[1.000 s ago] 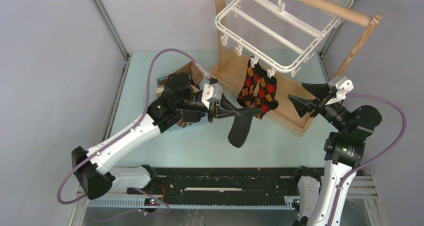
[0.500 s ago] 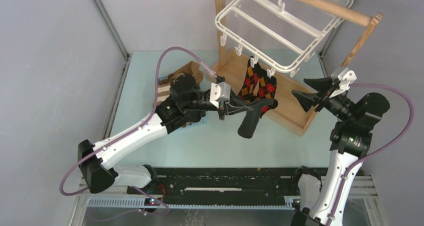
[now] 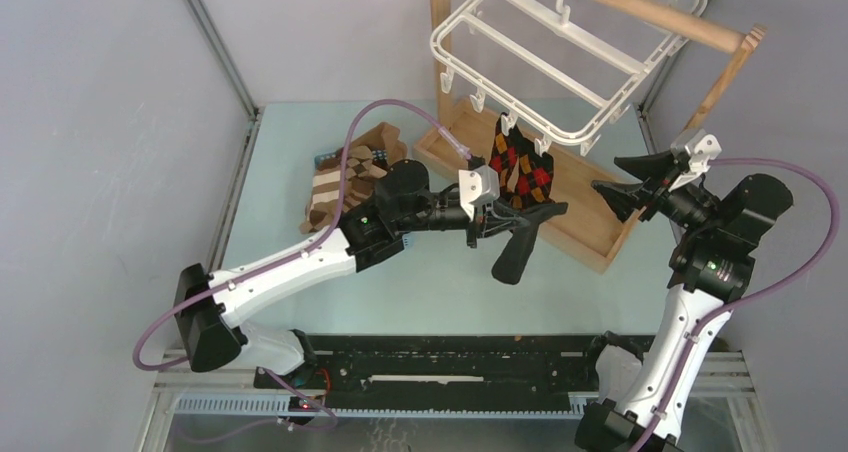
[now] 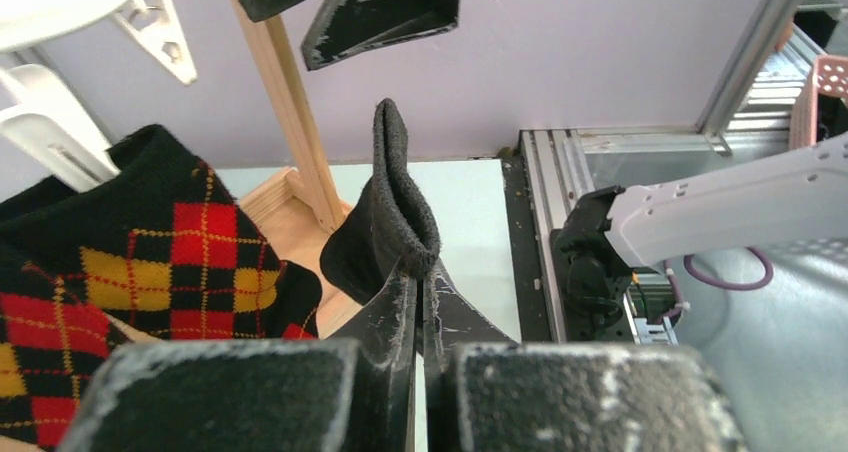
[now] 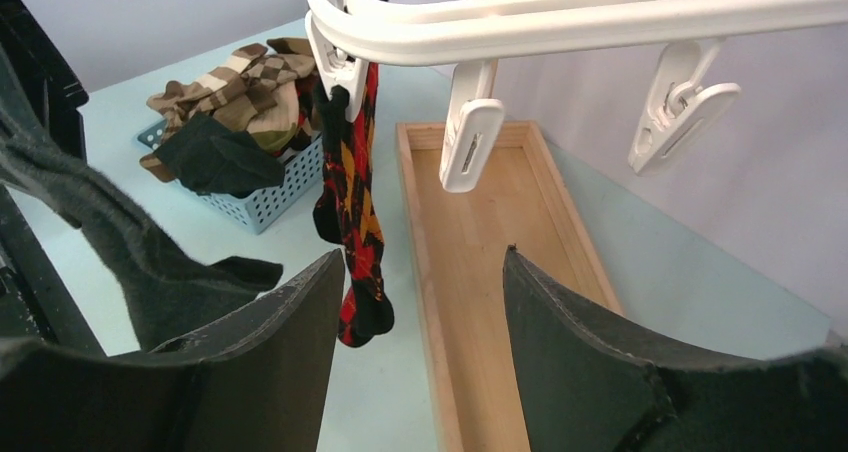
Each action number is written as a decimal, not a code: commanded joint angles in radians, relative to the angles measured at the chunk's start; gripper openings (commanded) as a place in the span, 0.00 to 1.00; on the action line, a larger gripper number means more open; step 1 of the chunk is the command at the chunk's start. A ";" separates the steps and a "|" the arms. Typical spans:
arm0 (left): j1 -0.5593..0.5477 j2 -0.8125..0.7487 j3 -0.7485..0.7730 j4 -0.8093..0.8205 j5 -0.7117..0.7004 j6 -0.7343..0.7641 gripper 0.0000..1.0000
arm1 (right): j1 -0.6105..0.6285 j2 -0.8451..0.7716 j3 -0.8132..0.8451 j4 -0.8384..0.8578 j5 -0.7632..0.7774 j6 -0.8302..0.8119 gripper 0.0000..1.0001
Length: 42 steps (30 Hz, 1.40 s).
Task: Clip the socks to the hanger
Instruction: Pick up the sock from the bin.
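My left gripper (image 3: 508,215) (image 4: 420,272) is shut on a plain black sock (image 3: 518,247) (image 4: 392,187), held in the air just in front of the argyle sock. That black argyle sock (image 3: 520,169) (image 4: 140,262) (image 5: 355,202) hangs from a clip of the white hanger (image 3: 540,47) (image 5: 560,17). My right gripper (image 3: 622,180) (image 5: 420,262) is open and empty, to the right of the hanging sock and below two free clips (image 5: 468,142). More socks (image 3: 340,177) (image 5: 235,97), brown striped and black, lie heaped on the blue basket (image 5: 270,197).
The hanger hangs on the round rail of a tan wooden stand (image 3: 660,12); the stand's wooden base tray (image 3: 575,222) (image 5: 490,262) lies under the clips. Grey walls close in both sides and the back.
My left arm has carried the black sock to the right, up to the hanging argyle sock. My right gripper has shifted slightly right.
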 commanded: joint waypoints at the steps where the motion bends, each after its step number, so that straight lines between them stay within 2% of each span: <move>1: -0.004 0.005 0.075 0.042 -0.088 -0.058 0.00 | 0.017 0.011 0.050 -0.027 -0.003 -0.055 0.68; 5: -0.007 0.014 0.075 0.072 -0.113 -0.097 0.00 | 0.049 -0.001 0.060 -0.032 0.014 -0.037 0.68; 12: -0.009 0.022 0.078 0.075 -0.150 -0.111 0.00 | 0.192 0.002 0.088 -0.022 0.201 -0.005 0.67; 18: -0.014 0.041 0.086 0.079 -0.139 -0.112 0.00 | 0.185 -0.001 0.102 0.001 0.304 0.072 0.62; 24: -0.021 0.119 0.136 0.124 -0.142 -0.129 0.00 | 0.173 0.005 0.102 -0.003 0.277 0.067 0.59; 27: -0.021 0.156 0.171 0.130 -0.198 -0.124 0.00 | 0.180 0.025 0.102 0.035 0.286 0.113 0.56; 37: -0.023 0.215 0.200 0.158 -0.345 -0.130 0.00 | 0.285 0.079 0.102 0.106 0.383 0.118 0.54; 42: -0.022 0.197 0.173 0.142 -0.453 -0.107 0.00 | 0.305 0.087 0.103 0.129 0.429 0.146 0.45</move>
